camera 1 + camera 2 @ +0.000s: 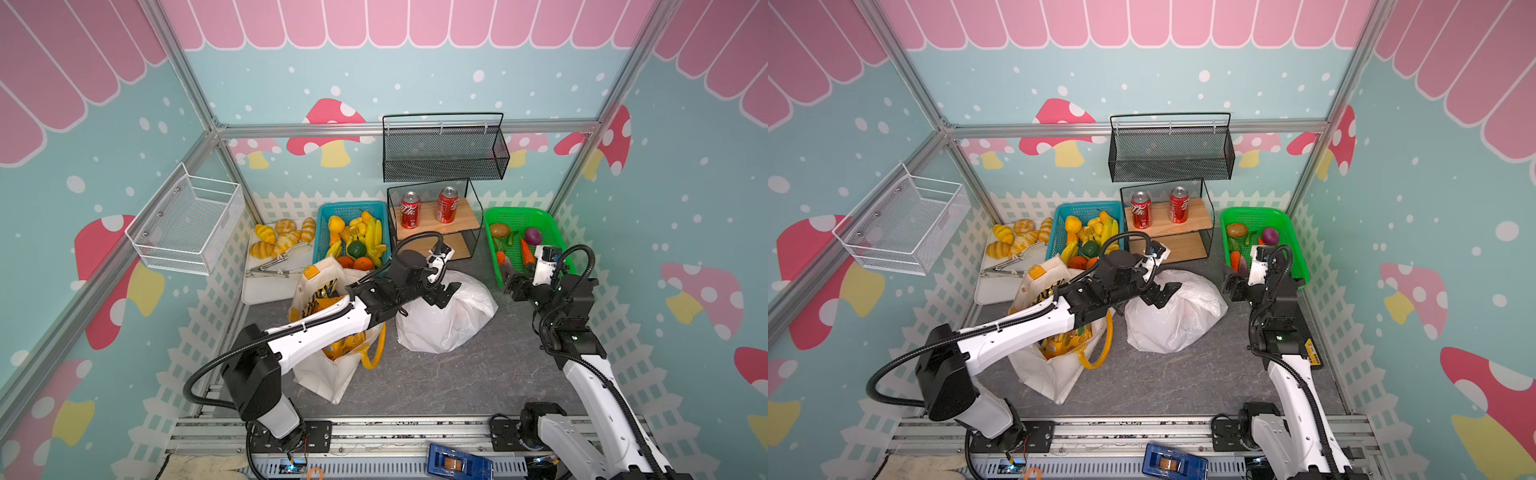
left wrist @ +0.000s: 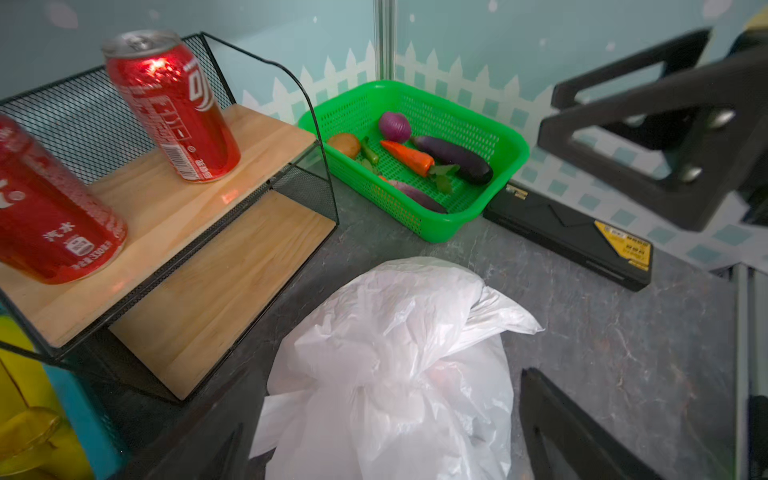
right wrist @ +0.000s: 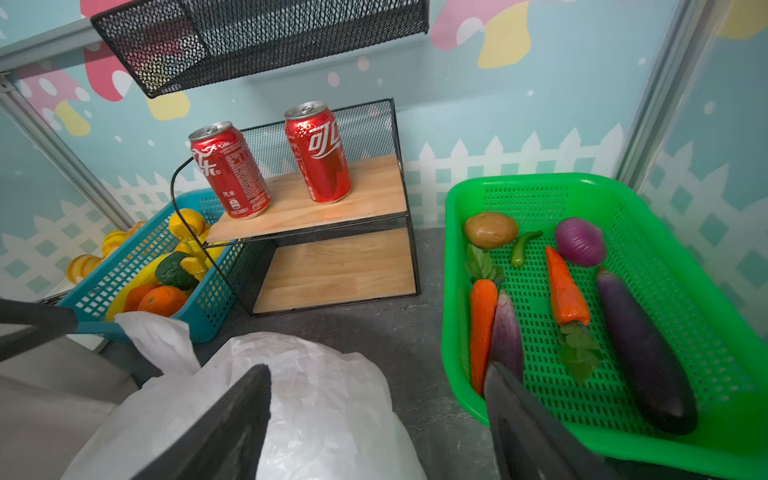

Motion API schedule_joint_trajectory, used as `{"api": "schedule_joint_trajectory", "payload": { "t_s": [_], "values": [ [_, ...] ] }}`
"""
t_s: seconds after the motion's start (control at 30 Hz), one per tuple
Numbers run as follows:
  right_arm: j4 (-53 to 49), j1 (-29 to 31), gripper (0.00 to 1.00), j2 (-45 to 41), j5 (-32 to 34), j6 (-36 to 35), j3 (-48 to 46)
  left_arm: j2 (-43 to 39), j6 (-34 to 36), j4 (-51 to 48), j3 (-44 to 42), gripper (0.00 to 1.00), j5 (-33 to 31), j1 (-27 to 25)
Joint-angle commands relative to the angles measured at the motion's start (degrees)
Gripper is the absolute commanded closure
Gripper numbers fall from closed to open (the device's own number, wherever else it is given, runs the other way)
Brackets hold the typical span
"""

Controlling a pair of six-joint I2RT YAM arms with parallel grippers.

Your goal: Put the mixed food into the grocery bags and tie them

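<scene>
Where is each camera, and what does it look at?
Top views: high in front, looking down on the whole table; both arms show.
Left wrist: on the left arm, facing the white bag, red cans and green basket; open left hand shows.
Right wrist: on the right arm, facing the same things; open right hand shows.
All share the bag, cans and basket.

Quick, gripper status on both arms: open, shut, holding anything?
Left gripper: open, empty, over the white plastic bag.
Right gripper: open, empty, beside the green basket.
</scene>
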Motion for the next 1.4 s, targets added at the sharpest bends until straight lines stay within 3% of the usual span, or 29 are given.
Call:
{"api": "schedule_joint_trajectory", "payload": {
  "t_s": [0.0, 0.2, 0.37, 0.6, 0.7, 1.03, 1.17, 1.37],
  "values": [
    [0.3, 0.2, 0.17, -1.4, 3.5, -2.3, 1.2, 6.0, 6.0, -11.1, 7.2, 0.01, 0.2, -0.3],
    [-0.6, 0.2, 0.18, -2.3, 2.6, -1.9, -1.3, 15.6, 8.7, -20.9, 17.3, 0.01, 1.0, -0.4],
    [-0.3, 0.2, 0.17, -1.8, 0.6, -1.2, -2.5, 21.4, 11.0, -26.1, 22.2, 0.01, -3.4, -0.3],
    [0.8, 0.2, 0.17, -0.1, -2.2, 0.0, -3.1, 27.5, 11.2, -27.4, 26.1, 0.04, -4.2, -0.3],
    [0.9, 0.2, 0.18, 0.0, -2.7, 0.2, -3.4, 29.0, 11.3, -27.6, 26.8, 0.14, -3.9, -0.3],
    [0.2, 0.1, 0.17, -1.8, -1.6, 0.2, -3.8, 24.3, 9.2, -27.0, 26.8, 0.87, -1.0, -0.3],
    [-0.8, 0.2, 0.18, -4.4, 1.2, 0.1, -3.2, 18.0, 6.6, -25.5, 25.4, 0.99, 3.2, -0.3],
    [-3.2, 0.2, 0.18, -9.8, 5.3, 0.3, 0.6, 3.9, -1.0, -17.6, 19.8, 1.0, 5.0, 0.0]
  ]
}}
